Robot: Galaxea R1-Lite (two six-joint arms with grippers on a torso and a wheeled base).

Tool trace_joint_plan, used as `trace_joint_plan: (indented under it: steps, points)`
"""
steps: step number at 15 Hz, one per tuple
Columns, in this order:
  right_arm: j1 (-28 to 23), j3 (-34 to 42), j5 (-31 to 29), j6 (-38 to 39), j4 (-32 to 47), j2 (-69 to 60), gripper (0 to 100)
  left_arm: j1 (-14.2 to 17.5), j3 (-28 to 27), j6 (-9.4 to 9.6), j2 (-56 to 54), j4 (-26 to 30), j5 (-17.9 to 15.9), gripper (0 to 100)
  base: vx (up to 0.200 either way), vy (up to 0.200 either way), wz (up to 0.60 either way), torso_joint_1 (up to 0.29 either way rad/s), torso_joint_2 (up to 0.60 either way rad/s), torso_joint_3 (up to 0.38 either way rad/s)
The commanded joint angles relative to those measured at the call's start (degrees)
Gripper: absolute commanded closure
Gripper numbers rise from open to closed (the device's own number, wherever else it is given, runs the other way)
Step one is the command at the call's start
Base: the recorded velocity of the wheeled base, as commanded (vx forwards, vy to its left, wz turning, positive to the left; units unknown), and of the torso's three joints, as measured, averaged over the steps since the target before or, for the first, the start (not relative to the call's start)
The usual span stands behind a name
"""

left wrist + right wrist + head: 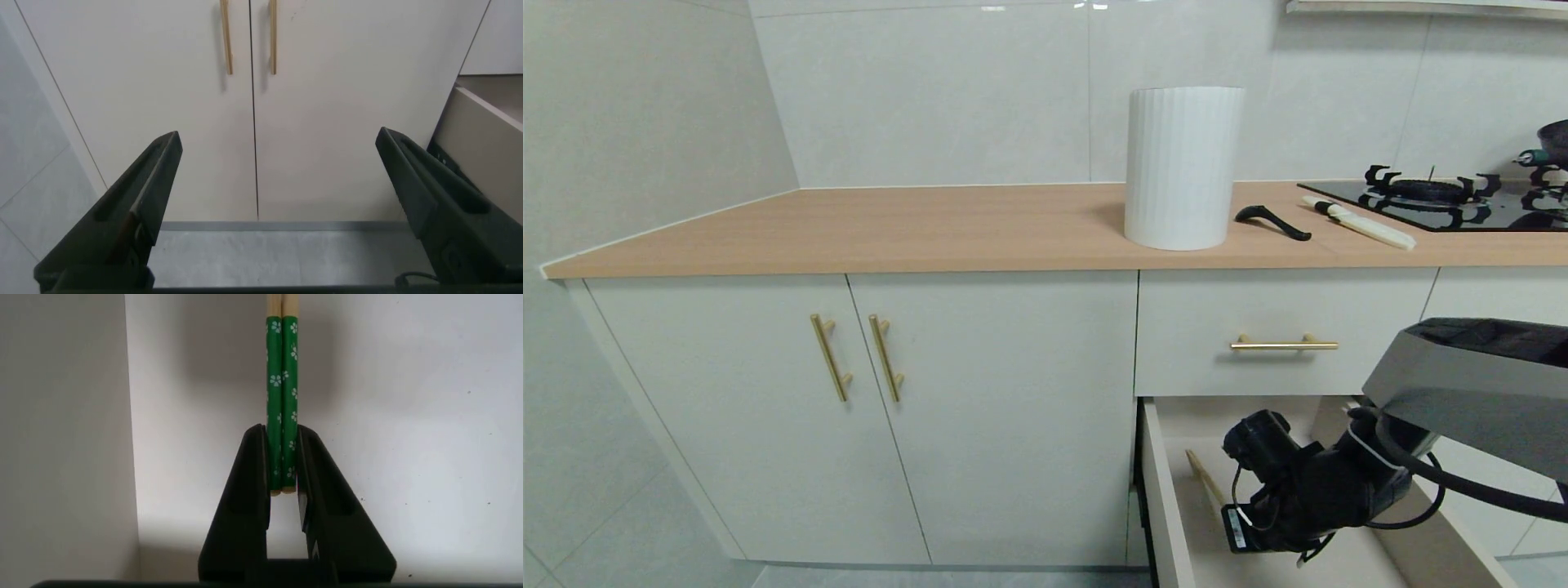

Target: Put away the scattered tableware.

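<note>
Right gripper (283,434) sits inside the open drawer (1168,490), low right, jaws clamped on the chopsticks (282,367) (green, flower-patterned ends). Left gripper (278,139) faces the cupboard doors (343,98), jaws wide apart.

Glossy pale wall tiles (931,90) behind light-wood countertop (890,233); below, 2 white cabinet doors (996,425), brass bar handles (831,358); grey floor tiles (270,253).
</note>
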Motion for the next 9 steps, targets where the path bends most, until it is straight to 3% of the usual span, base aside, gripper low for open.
trace_joint_plan:
  steps: [1,6,7,9]
  points:
    - [0.1,-0.1,0.0,0.0,-0.1,0.2,100,0.0,0.0,0.0,0.1,0.0,0.0,0,0.0,0.0,0.0,0.0,0.0,0.0]
    - [0.1,-0.1,0.0,0.4,-0.1,0.3,100,0.0,0.0,0.0,0.1,0.0,0.0,0,0.0,0.0,0.0,0.0,0.0,0.0]
    - [0.1,-0.1,0.0,0.4,-0.1,0.3,0,0.0,0.0,0.0,0.1,0.0,0.0,0,0.0,0.0,0.0,0.0,0.0,0.0]
    - [0.1,-0.1,0.0,0.5,-0.1,0.3,0,0.0,0.0,0.0,0.1,0.0,0.0,0,0.0,0.0,0.0,0.0,0.0,0.0]
